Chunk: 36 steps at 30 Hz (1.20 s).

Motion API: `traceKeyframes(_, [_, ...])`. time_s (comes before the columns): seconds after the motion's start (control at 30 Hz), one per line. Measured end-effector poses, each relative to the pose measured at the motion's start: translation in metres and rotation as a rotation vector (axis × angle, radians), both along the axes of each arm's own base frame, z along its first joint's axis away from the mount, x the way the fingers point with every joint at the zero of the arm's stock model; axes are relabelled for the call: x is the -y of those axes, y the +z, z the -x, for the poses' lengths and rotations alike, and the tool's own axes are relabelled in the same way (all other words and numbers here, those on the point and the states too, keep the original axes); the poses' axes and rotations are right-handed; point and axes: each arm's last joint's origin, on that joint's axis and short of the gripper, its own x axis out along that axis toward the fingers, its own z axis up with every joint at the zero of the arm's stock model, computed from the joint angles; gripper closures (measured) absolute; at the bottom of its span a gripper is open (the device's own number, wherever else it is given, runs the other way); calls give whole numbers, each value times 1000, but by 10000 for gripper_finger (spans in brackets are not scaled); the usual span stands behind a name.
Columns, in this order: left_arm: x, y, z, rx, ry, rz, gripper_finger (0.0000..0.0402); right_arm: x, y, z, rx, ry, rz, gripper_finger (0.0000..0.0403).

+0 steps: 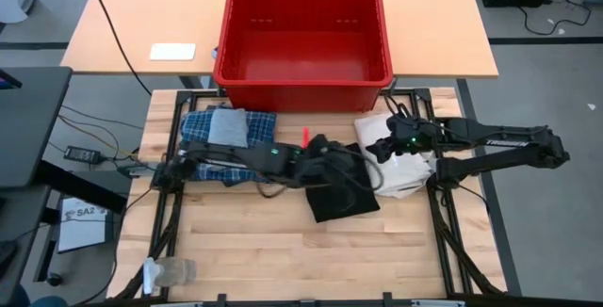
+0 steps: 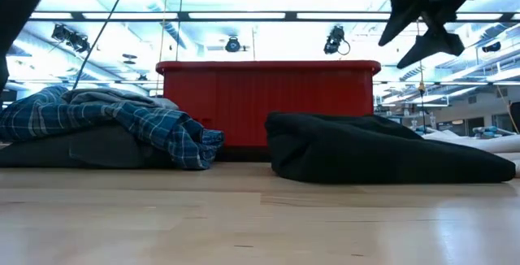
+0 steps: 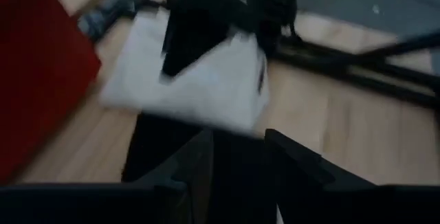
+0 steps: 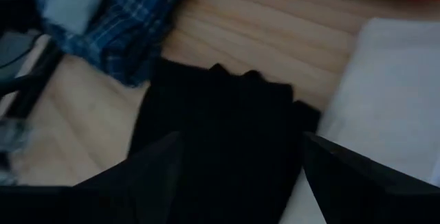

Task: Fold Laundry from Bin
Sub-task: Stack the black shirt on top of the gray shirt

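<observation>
The red bin (image 1: 301, 34) stands beyond the table's far edge. A blue-and-white plaid shirt (image 1: 212, 142) lies heaped at the far left, with a light grey piece (image 1: 228, 126) on top of it. A black piece (image 1: 341, 192) lies on the table's middle (image 2: 382, 147). My left gripper (image 1: 332, 153) hovers above the black piece's far edge, and a narrow gap shows between its fingers (image 3: 238, 159). My right gripper (image 1: 375, 147) hangs open above the same piece (image 4: 240, 176), well clear of it in the low view (image 2: 414, 33).
A white fabric bag (image 1: 403, 164) lies at the far right, beside the black piece (image 3: 199, 86). A clear plastic cup (image 1: 171, 271) lies at the near left corner. Bare wood spreads across the table's near half (image 1: 311, 250).
</observation>
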Motion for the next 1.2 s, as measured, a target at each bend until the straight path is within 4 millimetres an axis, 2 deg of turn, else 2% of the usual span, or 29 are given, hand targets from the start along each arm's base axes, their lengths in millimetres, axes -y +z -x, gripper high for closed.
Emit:
traceKeyframes(0.17, [-7, 20, 46, -180, 49, -36, 272, -11, 4, 0, 48, 39, -20, 106])
traceKeyframes(0.3, [-8, 24, 65, -271, 82, -73, 293, -18, 5, -3, 76, 46, -25, 106])
traceKeyframes(0.47, [-1, 56, 106, -239, 102, -97, 336, -27, 4, -6, 89, 65, -52, 106])
traceKeyframes(0.57, [10, 70, 121, -158, 92, -103, 365, -32, 4, -8, 95, 73, -47, 106])
traceKeyframes(0.67, [27, 54, 106, -84, 0, -55, 391, -34, 5, -11, 113, 81, -43, 106])
traceKeyframes(0.77, [46, 15, 77, -8, -128, 29, 397, -35, 6, -13, 137, 84, -47, 106])
traceKeyframes(0.83, [51, -5, 67, 43, -182, 81, 391, -37, 7, -16, 156, 91, -50, 106])
traceKeyframes(0.87, [51, -10, 66, 85, -192, 105, 387, -38, 8, -16, 166, 95, -54, 106])
traceKeyframes(1.0, [44, -16, 88, 172, -184, 131, 374, -44, 8, -18, 175, 119, -72, 106])
traceKeyframes(1.13, [25, -26, 126, 256, -144, 157, 370, -50, 6, -19, 164, 148, -71, 106])
traceKeyframes(1.2, [14, -38, 146, 325, -123, 191, 370, -53, 5, -21, 158, 142, -56, 106])
